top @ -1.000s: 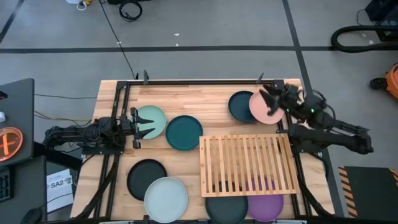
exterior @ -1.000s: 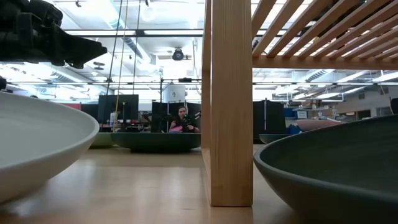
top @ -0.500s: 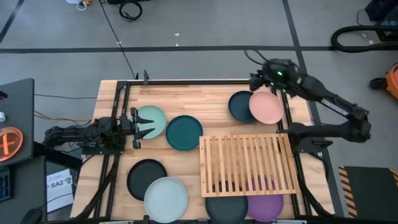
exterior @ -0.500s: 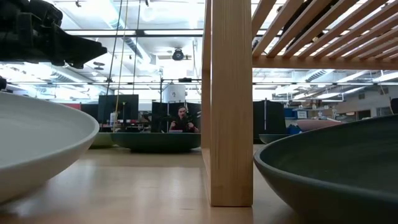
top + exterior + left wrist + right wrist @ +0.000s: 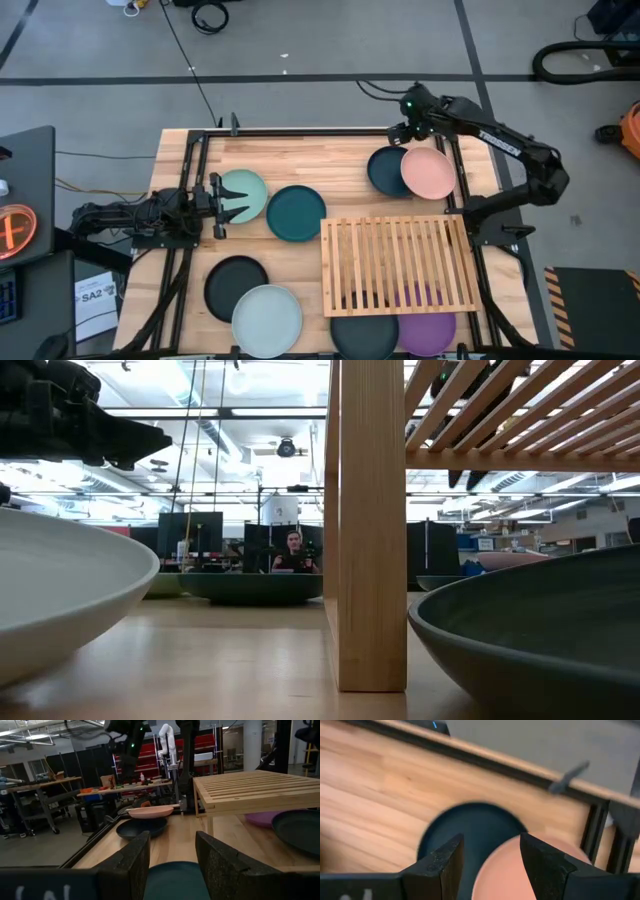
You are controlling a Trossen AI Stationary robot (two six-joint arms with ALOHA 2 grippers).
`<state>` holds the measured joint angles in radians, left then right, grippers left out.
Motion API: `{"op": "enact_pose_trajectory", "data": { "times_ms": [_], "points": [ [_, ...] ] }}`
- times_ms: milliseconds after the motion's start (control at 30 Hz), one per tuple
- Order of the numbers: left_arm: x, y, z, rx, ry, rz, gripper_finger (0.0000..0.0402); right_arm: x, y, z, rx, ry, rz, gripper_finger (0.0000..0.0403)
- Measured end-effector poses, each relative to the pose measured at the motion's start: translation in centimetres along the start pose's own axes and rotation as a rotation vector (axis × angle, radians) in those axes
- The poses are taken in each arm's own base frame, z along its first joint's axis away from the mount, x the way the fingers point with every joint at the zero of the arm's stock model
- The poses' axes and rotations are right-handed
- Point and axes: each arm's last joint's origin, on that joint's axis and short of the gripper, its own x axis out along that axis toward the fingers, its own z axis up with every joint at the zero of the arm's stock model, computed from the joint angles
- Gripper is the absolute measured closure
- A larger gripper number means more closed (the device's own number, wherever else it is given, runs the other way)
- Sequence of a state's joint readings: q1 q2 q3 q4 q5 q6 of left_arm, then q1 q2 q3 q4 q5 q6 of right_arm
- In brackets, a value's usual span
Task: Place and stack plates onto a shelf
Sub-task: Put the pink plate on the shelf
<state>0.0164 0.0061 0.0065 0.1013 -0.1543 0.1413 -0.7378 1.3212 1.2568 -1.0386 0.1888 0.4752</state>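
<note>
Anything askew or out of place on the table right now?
One oddity: the pink plate lies partly on the dark navy plate near the far right corner, its edge lapped over it rather than stacked square. Two plates, dark and purple, sit half under the shelf, none on top. Nothing broken.

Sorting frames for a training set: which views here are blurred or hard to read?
Right wrist view: motion-smeared, the pink plate and dark plate soft-edged. Low view: the near pale plate and shelf leg crowd the picture. High view: sharp, evenly lit. Left wrist view: clear.
</note>
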Motion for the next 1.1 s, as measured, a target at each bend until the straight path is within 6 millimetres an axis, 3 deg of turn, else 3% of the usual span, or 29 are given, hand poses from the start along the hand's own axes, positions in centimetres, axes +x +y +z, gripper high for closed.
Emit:
{"op": "enact_pose_trajectory", "data": {
  "times_ms": [733, 1100],
  "points": [
    [0.0, 0.0, 0.0, 0.0, 0.001, 0.0, 0.0237, 7.5, 1.0, -0.7, 0.028, 0.398, -0.136, 0.0204],
    [0.0, 0.0, 0.0, 0.0, 0.001, 0.001, 0.0237, 9.5, 1.3, -0.9, 0.016, 0.468, -0.173, 0.0204]
  ]
}}
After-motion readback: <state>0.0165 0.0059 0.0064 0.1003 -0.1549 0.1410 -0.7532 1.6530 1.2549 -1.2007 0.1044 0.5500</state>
